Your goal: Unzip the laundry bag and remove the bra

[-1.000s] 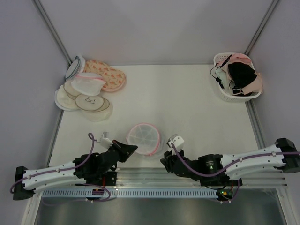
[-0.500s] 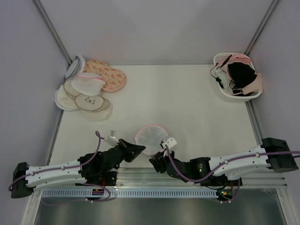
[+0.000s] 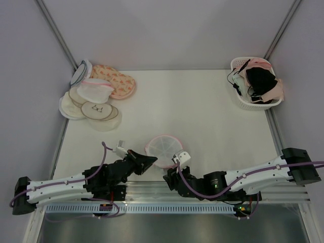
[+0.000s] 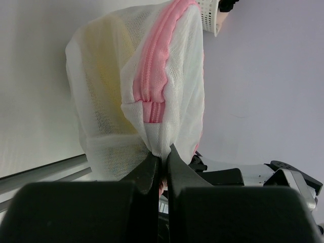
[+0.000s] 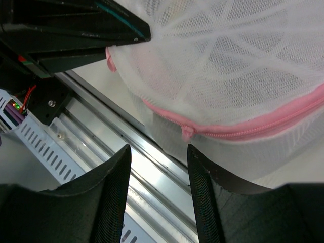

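Now, laundry bag: a round white mesh pouch with pink zipper trim, at the near edge of the table, between the two grippers; its disc face with radial seams is turned upward and it sits tilted.
Zipper: the pink line runs closed along the rim in both wrist views; a small pink pull hangs from it on the side facing the right arm.
Contents: something pale yellow shows through the mesh in the left wrist view; what it is cannot be told.
Left gripper: at the near-left rim of the laundry bag, fingers pressed together on a fold of white mesh just beside the zipper end.
Right gripper: just near-right of the laundry bag and below its rim, fingers spread apart with nothing between them; the pull sits just beyond their tips.
Aluminium rail: directly under the right gripper, on the near side of the laundry bag.
Pile of pouches: well apart from the laundry bag, far to its left, with a peach floral pouch and a cream disc with a bra drawing.
White basket: well apart from the laundry bag, far to its right, filled with black and pink bras.
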Robot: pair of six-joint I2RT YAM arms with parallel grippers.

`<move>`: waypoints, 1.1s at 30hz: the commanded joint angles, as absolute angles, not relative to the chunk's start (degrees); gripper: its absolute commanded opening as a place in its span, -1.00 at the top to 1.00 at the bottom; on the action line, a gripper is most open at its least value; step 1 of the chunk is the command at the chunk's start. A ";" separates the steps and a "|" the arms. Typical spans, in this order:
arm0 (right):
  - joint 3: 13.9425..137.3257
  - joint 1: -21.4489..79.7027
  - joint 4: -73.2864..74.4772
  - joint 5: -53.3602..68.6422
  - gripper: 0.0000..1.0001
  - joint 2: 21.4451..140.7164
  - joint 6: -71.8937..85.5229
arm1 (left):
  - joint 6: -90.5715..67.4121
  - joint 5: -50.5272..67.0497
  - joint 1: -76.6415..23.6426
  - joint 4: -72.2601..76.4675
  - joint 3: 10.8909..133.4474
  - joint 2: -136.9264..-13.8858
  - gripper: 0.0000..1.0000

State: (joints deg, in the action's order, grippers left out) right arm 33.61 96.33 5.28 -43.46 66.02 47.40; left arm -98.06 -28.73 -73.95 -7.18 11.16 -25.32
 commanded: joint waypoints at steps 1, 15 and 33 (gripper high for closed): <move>36.65 98.26 11.42 -45.87 -0.08 64.77 51.50 | -98.26 -29.01 -73.83 -4.66 11.69 -25.84 0.95; 39.73 98.44 21.64 -60.46 -0.05 63.99 59.51 | -98.61 -27.95 -73.92 -4.75 12.04 -26.89 0.96; 32.87 97.47 7.30 -51.24 0.15 63.01 58.97 | -98.70 -27.33 -73.92 -3.08 12.48 -28.12 0.96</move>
